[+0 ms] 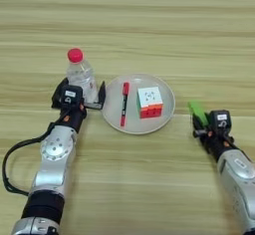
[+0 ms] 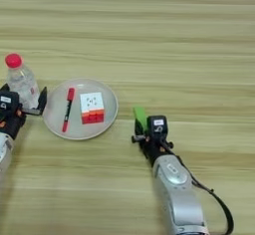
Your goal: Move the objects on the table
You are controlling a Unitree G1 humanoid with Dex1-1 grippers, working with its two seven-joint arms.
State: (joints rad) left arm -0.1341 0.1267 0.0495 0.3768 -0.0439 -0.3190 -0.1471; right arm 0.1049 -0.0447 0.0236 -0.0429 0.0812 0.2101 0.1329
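Observation:
A clear bottle (image 1: 80,75) with a red cap stands left of the round white plate (image 1: 113,115). My left gripper (image 1: 80,95) is open, with one black finger on each side of the bottle's base. On the plate lie a red marker pen (image 1: 123,104) and a colourful puzzle cube (image 1: 150,102). To the right of the plate, my right gripper (image 1: 205,123) is shut on the near end of a flat green block (image 1: 197,111). The block points up and to the left, low over the table (image 1: 149,25).
A black cable (image 1: 12,162) loops beside my left forearm. Another cable (image 2: 219,204) trails from the right arm. The plate sits between the two grippers.

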